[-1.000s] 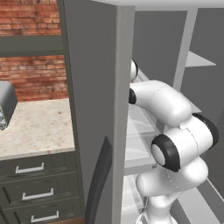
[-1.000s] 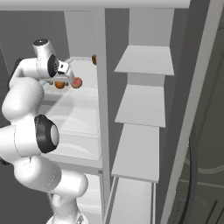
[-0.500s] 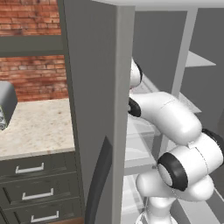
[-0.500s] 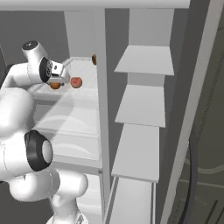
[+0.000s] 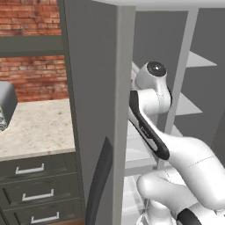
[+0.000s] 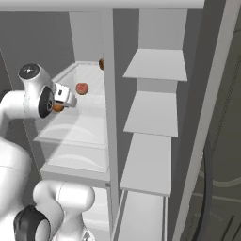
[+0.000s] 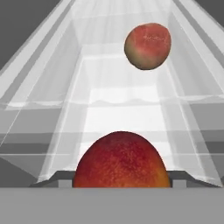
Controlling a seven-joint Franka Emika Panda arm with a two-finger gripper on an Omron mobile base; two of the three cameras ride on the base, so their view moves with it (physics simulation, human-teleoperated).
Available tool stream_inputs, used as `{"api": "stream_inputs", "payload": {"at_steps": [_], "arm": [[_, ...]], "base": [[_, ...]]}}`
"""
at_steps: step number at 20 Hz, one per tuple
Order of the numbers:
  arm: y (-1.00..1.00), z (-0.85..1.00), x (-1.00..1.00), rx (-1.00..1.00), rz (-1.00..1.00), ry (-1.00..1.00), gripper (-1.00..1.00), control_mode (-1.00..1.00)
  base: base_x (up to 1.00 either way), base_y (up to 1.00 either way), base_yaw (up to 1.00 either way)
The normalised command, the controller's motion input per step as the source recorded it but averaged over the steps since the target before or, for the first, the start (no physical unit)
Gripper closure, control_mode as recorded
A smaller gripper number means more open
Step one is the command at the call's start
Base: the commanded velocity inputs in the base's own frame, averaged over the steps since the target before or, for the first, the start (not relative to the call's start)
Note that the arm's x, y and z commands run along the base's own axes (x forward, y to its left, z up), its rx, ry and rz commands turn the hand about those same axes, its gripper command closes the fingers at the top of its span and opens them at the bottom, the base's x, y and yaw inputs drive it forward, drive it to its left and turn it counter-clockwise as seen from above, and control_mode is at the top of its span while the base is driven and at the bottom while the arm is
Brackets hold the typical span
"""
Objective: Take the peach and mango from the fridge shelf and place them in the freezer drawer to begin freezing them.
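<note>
Ribbed translucent fridge shelf (image 7: 48,92) carries one fruit; the mango (image 7: 121,161) is held between the gripper's fingers, peach (image 7: 147,46) beyond.

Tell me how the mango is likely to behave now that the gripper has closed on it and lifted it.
The mango is a smooth rounded oval, so it may slip or twist between flat fingers. It is held off the ribbed fridge shelf, so a nudge would not roll it toward the peach. It looks small, likely light.
</note>
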Motion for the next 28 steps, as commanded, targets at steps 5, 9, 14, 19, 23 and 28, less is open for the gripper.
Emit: {"api": "stream_inputs", "payload": {"at_steps": [5, 9, 14, 19, 23, 28], "arm": [[-0.11, -0.44, -0.73, 0.00, 0.00, 0.09, 1.00, -1.00], [-0.18, -0.32, -0.50, 0.00, -0.01, 0.04, 1.00, -1.00], [-0.08, -0.03, -0.34, 0.02, -0.03, -0.03, 1.00, 1.00], [0.00, 0.00, 0.00, 0.00, 0.00, 0.00, 1.00, 1.00], [0.00, 0.00, 0.00, 0.00, 0.00, 0.00, 1.00, 1.00], [0.00, 0.00, 0.00, 0.00, 0.00, 0.00, 1.00, 1.00]], "base": [[0.00, 0.00, 0.00], [0.00, 0.00, 0.00], [-0.60, -0.10, -0.10], [-0.81, -0.01, -0.16], [-0.49, -0.25, -0.21], [-0.47, -0.28, -0.25]]}}
